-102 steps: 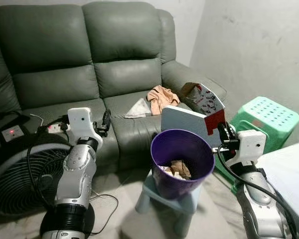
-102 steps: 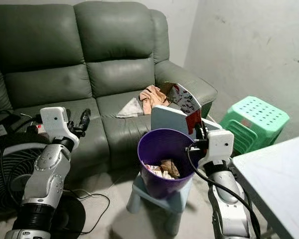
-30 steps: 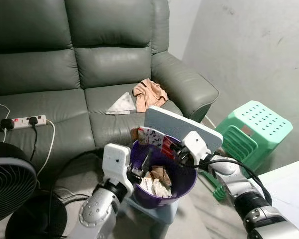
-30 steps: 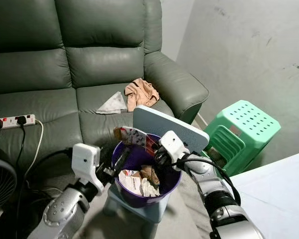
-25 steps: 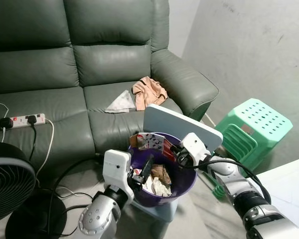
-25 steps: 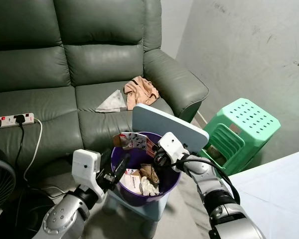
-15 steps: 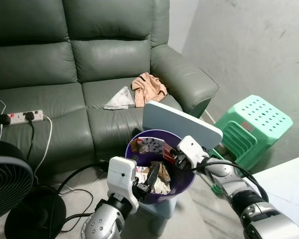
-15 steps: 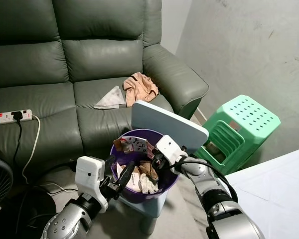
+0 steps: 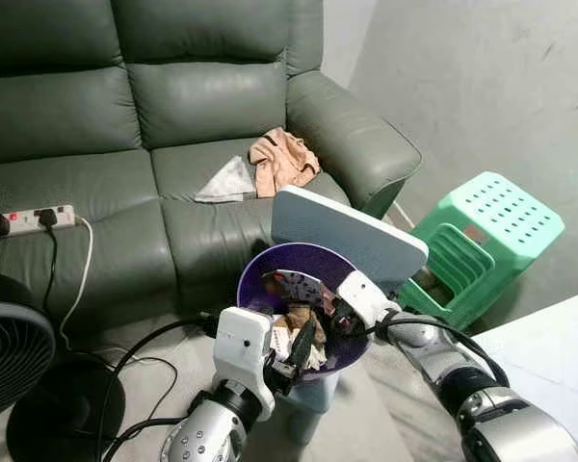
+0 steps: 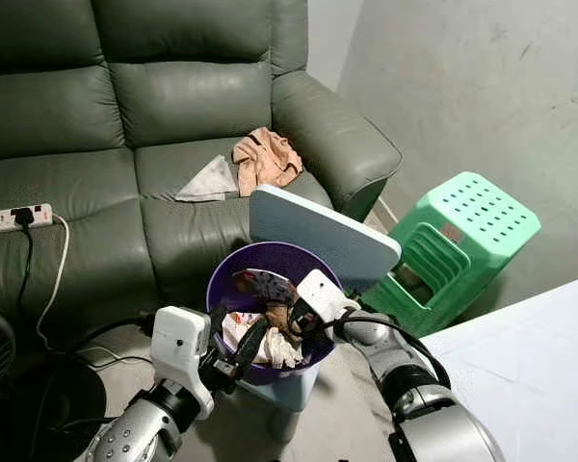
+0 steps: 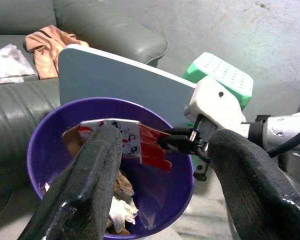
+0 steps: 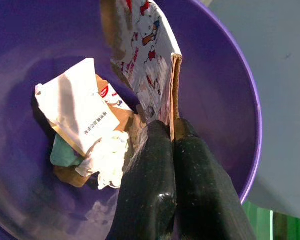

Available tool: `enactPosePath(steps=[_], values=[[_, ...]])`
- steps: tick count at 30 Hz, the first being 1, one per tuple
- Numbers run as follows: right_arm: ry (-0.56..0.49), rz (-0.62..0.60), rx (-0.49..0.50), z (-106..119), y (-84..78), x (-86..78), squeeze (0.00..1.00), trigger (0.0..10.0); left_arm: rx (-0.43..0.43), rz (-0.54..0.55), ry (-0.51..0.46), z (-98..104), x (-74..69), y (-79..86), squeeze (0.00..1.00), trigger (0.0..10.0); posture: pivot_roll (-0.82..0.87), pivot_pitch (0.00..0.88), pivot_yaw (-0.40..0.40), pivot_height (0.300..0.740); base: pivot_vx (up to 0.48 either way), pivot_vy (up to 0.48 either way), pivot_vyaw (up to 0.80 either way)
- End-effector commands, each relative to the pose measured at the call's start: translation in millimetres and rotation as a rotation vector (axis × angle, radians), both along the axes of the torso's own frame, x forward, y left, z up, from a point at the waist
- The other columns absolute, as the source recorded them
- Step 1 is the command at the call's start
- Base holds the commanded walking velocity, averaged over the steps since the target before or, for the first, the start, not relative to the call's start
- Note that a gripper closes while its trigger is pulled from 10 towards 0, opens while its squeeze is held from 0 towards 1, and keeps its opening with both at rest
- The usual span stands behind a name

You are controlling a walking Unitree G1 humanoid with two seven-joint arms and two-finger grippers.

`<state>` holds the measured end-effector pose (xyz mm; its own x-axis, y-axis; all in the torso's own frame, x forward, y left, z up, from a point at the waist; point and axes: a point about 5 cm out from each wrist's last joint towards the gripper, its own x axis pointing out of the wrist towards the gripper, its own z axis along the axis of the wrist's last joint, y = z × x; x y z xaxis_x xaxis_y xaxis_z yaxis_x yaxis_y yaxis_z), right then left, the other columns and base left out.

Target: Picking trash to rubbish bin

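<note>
Fan point(image 9: 10, 356): far left, on the floor. Power strip point(image 9: 29, 218): on the sofa point(image 9: 173, 106) seat. Left tool point(image 9: 302, 348): fingers spread, at the near rim of the purple bin point(image 9: 260, 271). Printed carton point(image 12: 145, 60): trash, inside the bin mouth above crumpled paper point(image 12: 107, 155), its edge pinched by the right tool point(image 12: 172, 131), fingers pressed together. White board point(image 9: 352, 231): leaning behind the bin. Green stool point(image 9: 486, 231): right, by the wall.

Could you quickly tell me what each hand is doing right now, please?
Left hand: open, holding nothing, beside the purple bin.
Right hand: shut on the printed carton, inside the bin.
</note>
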<state>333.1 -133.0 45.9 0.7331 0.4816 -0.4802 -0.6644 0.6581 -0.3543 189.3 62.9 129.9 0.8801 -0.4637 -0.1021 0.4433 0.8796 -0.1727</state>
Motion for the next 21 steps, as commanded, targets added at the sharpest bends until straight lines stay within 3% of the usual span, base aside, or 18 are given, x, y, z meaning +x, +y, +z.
enactPosePath(steps=[1,8,9,11,21], values=[[0.021,-0.015,-0.024,-2.3,-5.1,-0.3,0.00,10.0,-0.004,-0.024,-0.005,3.4,-2.9,-5.1,0.00,10.0,0.19,0.181,-0.177,0.740,0.000,0.000,0.00],[0.033,-0.035,0.013,-1.0,-3.5,1.1,0.00,10.0,-0.004,-0.032,-0.006,4.5,-3.2,-6.5,0.00,10.0,0.19,0.181,-0.176,0.740,0.000,0.000,0.00],[0.046,-0.038,0.038,-0.6,-3.5,1.1,1.00,10.0,-0.007,-0.031,-0.007,4.8,-2.9,-6.3,0.00,10.0,0.19,0.181,-0.176,0.740,0.000,0.000,0.00],[0.064,-0.040,0.072,-0.2,-3.4,1.0,1.00,10.0,-0.012,-0.030,-0.007,5.3,-2.5,-6.1,0.00,10.0,0.19,0.181,-0.176,0.740,0.000,0.000,0.00],[0.060,-0.067,0.063,0.6,-6.3,2.7,1.00,10.0,-0.015,-0.038,-0.008,5.7,-2.9,-6.9,0.00,10.0,0.19,0.182,-0.177,0.740,0.000,0.000,0.00]])
